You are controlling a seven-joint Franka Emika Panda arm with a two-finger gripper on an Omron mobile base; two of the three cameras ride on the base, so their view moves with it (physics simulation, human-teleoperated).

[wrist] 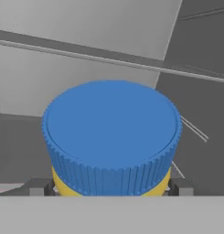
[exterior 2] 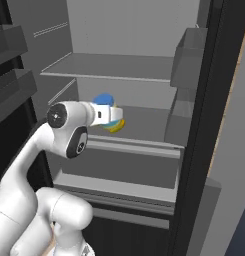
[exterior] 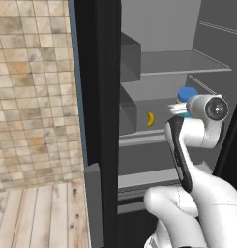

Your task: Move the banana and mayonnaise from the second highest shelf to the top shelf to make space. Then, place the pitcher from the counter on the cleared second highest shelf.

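Step in hand looked like the mayonnaise [wrist: 111,141] transfer. The jar sat on the second highest shelf [exterior: 144,139], right against the gripper [wrist: 111,191]. In the hand view the blue lid loomed close, with a dark fingertip [wrist: 40,187] at each side of the yellow band. The jaws stood about jar-width apart and bracketed it; I couldn't tell whether they actually gripped it.

The banana [exterior: 150,118] lay on the same shelf, well to the left of the jar, untouched. The top shelf [exterior 2: 109,76] was bare.

Next move, my read: confirm the clamp, pull out past the top shelf's front edge, then lift and set down (the headroom between shelves looked tight).

Door bins [exterior 2: 186,65] flanked the opening on the right and could catch a wide swing.
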